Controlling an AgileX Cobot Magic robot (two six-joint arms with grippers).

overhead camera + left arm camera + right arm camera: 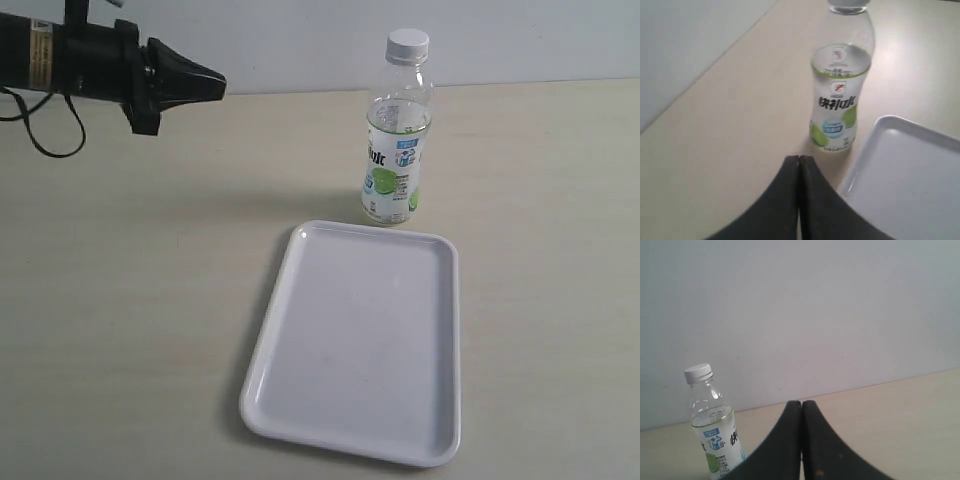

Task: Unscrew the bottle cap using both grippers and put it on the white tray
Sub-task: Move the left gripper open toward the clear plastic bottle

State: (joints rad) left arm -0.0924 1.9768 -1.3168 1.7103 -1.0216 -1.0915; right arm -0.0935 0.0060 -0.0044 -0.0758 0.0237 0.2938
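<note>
The bottle [396, 140] stands upright on the table just behind the white tray [358, 340], with the white bottle cap [408, 43] screwed on its neck. My left gripper [216, 84] hovers at the upper left, well apart from the bottle, its two black fingers pressed together and holding nothing. In the left wrist view the bottle [839, 100] and a tray corner [905, 170] lie beyond the shut left gripper [799, 158]. The right wrist view shows the right gripper [801, 402] shut and empty, with the bottle [714, 432] and its cap [698, 373] off to one side. The right gripper is out of the exterior view.
The pale wooden table [120, 300] spreads around the tray. A plain light wall [300, 40] runs along its far edge. A black cable [40, 125] hangs from the left arm.
</note>
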